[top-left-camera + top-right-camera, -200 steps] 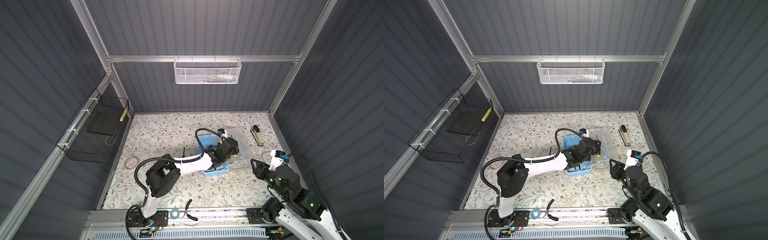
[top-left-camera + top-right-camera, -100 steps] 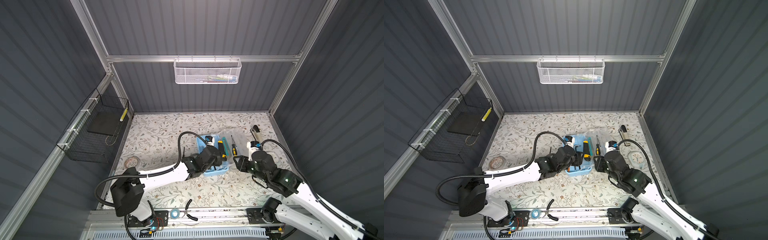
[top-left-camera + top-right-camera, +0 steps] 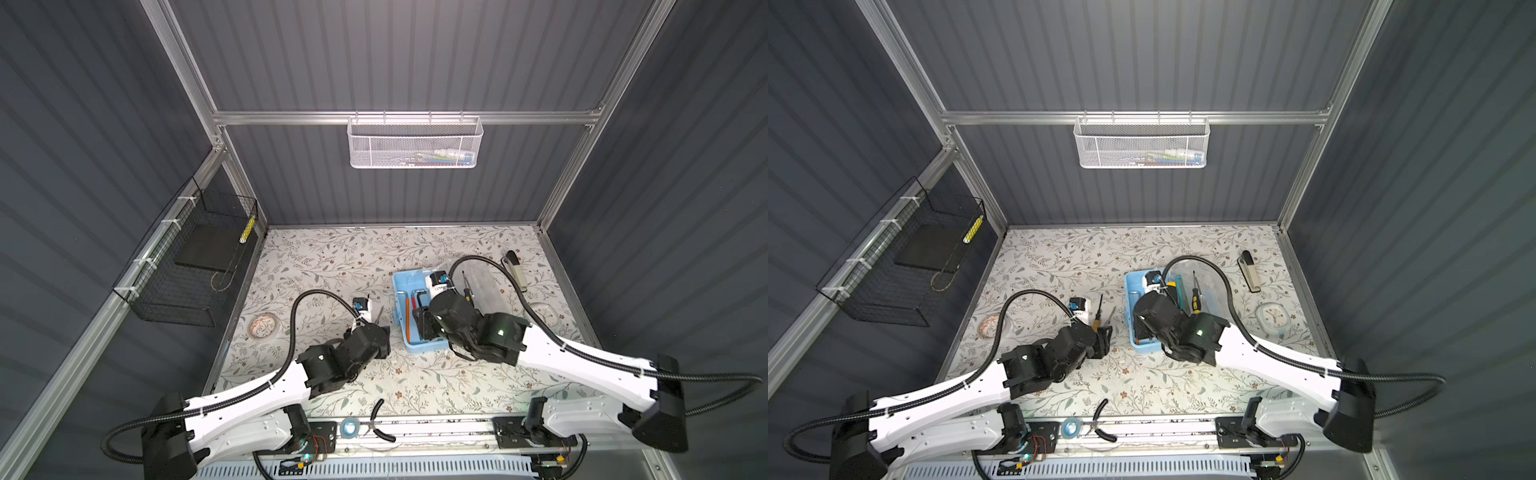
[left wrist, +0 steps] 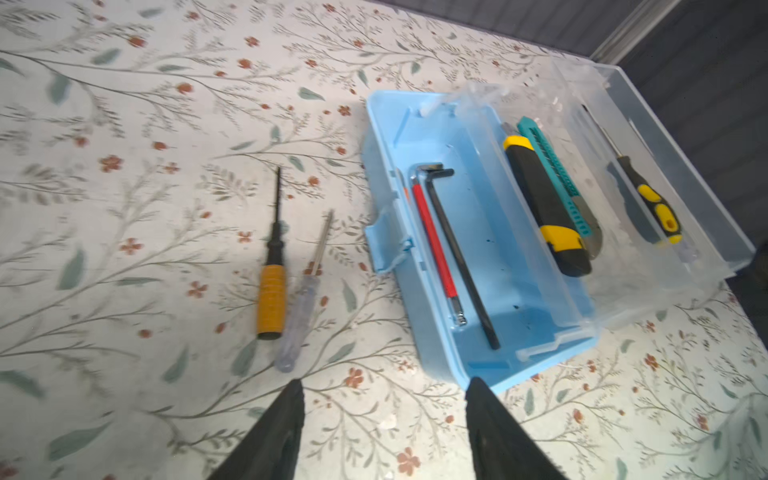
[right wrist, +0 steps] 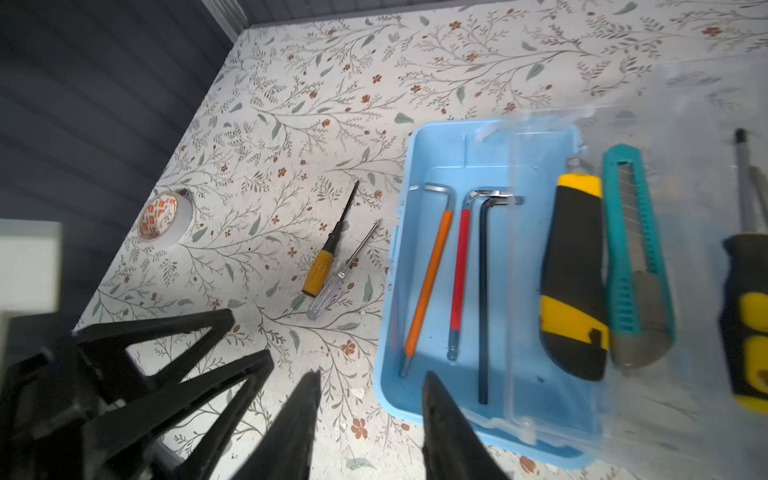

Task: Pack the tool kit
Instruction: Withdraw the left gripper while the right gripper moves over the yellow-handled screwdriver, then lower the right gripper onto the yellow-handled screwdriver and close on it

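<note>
The light-blue tool box [image 4: 436, 357] lies open, its clear lid [image 4: 706, 208] folded out beside it. Red [image 4: 436, 245], black [image 4: 461, 257] and orange [image 5: 428, 274] hex keys lie inside. A yellow-black knife [image 4: 544, 208] and a teal knife [image 4: 557, 166] rest on the clear tray, and a black-yellow screwdriver [image 4: 652, 199] lies in the lid. An orange-handled screwdriver [image 4: 271, 299] and a clear-handled one [image 4: 301, 307] lie on the table left of the box. My left gripper [image 4: 386, 380] hovers open just short of them. My right gripper [image 5: 372, 374] is open and empty over the box's near left corner.
A tape roll [image 3: 262, 326] lies at the left of the table. A stapler-like tool [image 3: 515, 270] and a white clock [image 3: 1272, 318] lie on the right. Pliers [image 3: 376, 419] rest on the front rail. A black wire basket [image 3: 187, 266] hangs on the left wall.
My left gripper has drawn back from over the box toward the left and opened wider. My right arm has swung in from the right front to the box's near end.
</note>
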{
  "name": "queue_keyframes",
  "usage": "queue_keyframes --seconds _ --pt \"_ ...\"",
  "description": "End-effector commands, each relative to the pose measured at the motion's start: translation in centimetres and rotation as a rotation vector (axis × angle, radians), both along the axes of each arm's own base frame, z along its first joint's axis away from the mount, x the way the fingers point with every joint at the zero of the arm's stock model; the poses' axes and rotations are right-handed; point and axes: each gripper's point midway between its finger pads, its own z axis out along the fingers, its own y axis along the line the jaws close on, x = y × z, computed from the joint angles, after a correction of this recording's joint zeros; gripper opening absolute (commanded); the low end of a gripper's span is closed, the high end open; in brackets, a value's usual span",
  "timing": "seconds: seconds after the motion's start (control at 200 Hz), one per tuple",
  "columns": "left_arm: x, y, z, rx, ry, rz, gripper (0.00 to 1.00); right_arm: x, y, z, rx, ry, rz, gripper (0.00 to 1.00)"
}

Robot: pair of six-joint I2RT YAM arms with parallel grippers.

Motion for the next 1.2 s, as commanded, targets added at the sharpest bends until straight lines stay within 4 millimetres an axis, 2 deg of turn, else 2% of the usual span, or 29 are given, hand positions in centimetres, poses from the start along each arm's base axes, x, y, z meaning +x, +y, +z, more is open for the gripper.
queue_keyframes --seconds 0.0,0.11,0.255,0.37,0.475,0.64,0.855,1.02,1.196 --pt "-0.7 5.8 -1.5 0.158 0.026 0.139 0.66 0.1 3.1 -0.7 -0.009 0.025 0.059 0.41" --pt "-1.0 8.2 -2.3 0.16 0.059 0.185 0.67 0.4 6.7 -2.2 0.01 0.071 0.118 0.39" --pt "-1.1 10.9 -3.7 0.121 0.103 0.252 0.67 1.1 10.0 -4.6 -0.02 0.124 0.158 0.36" --pt "-1.1 11.5 -4.0 0.098 0.103 0.26 0.68 1.6 11.9 -6.2 -0.041 0.161 0.178 0.33" --pt "-0.6 10.6 -5.0 0.07 0.138 0.23 0.68 2.2 13.5 -7.9 -0.063 0.197 0.191 0.33" --pt "0.4 10.6 -6.8 0.006 0.217 0.233 0.67 2.7 14.3 -11.0 -0.128 0.266 0.193 0.34" --pt "1.6 11.9 -6.9 -0.133 0.26 0.276 0.67 3.8 14.4 -14.0 -0.147 0.32 0.183 0.34" --pt "2.4 12.1 -8.0 -0.231 0.302 0.286 0.67 4.7 14.3 -15.7 -0.172 0.335 0.173 0.34" --pt "2.7 12.9 -7.9 -0.201 0.285 0.3 0.66 5.5 14.3 -17.1 -0.18 0.351 0.166 0.34"
